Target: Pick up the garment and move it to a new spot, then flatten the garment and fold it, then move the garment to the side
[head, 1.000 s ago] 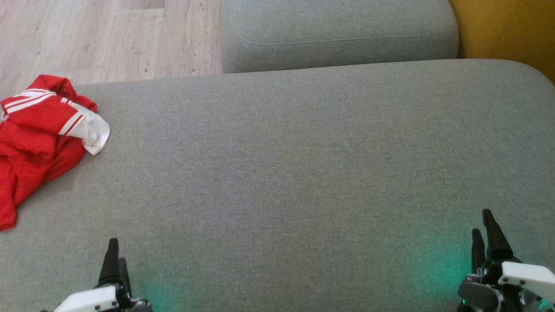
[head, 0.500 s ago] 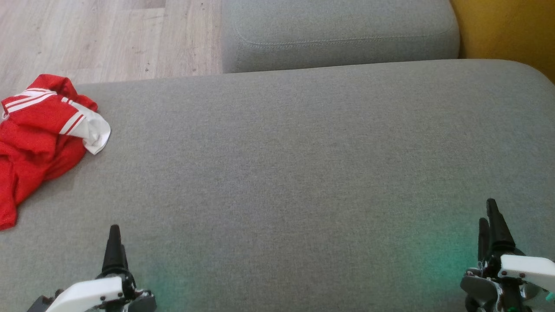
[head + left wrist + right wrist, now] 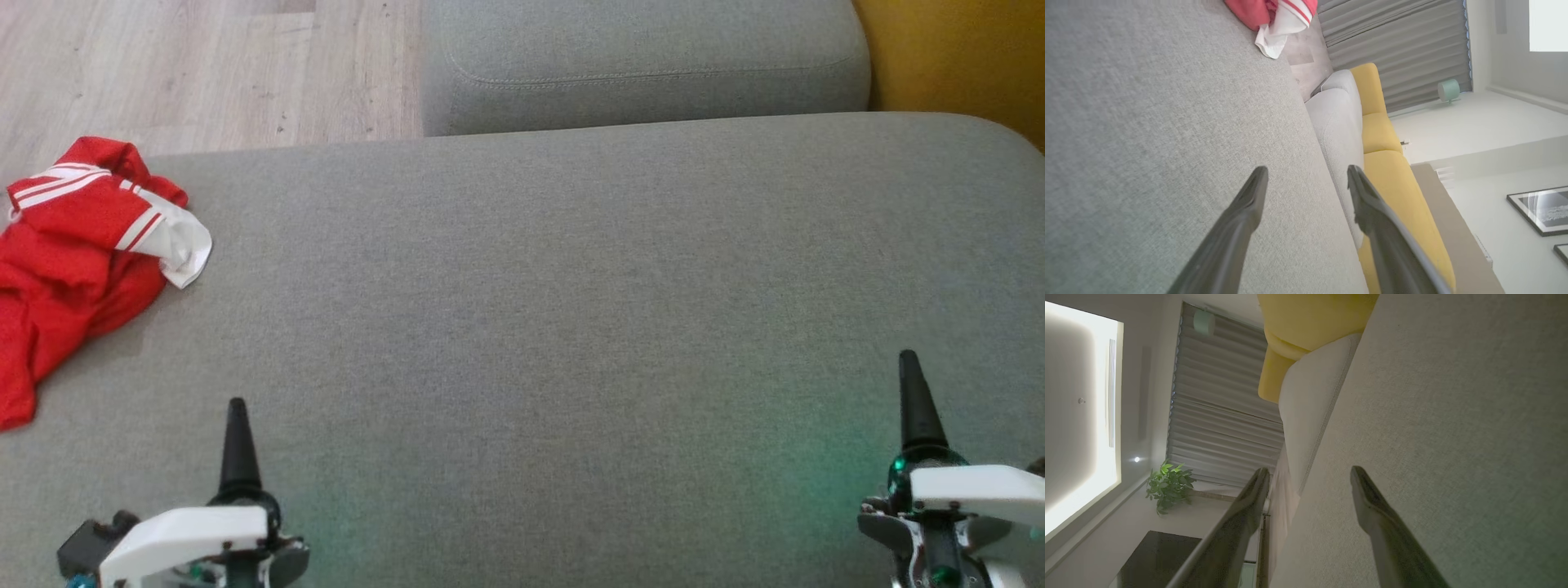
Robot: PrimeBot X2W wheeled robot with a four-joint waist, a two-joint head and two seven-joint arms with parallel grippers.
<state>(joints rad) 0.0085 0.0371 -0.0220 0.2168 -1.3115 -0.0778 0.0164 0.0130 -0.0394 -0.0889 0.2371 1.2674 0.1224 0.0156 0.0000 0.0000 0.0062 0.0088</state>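
Red cloth, thin and sporty, crumpled in a loose heap with white stripes and a floppy white edge: the garment (image 3: pixel 73 245) lies at the far left edge of the grey sofa cushion (image 3: pixel 571 310), partly running out of the head view, untouched and where it lay a second ago.

What has changed is the arms. The left gripper (image 3: pixel 238 445) and the right gripper (image 3: pixel 916 392) have both crept forward over the cushion and rolled, so each pair lines up one behind the other in the head view. Both wrist views show the dark tapered fingers (image 3: pixel 1249 204) spread wide with nothing between them.

I judge the pick-up has barely begun; the left arm is the nearer, yet well apart from the cloth. The cushion's weave is coarse, matte and flat. The garment looks limp and likely to sag when lifted.
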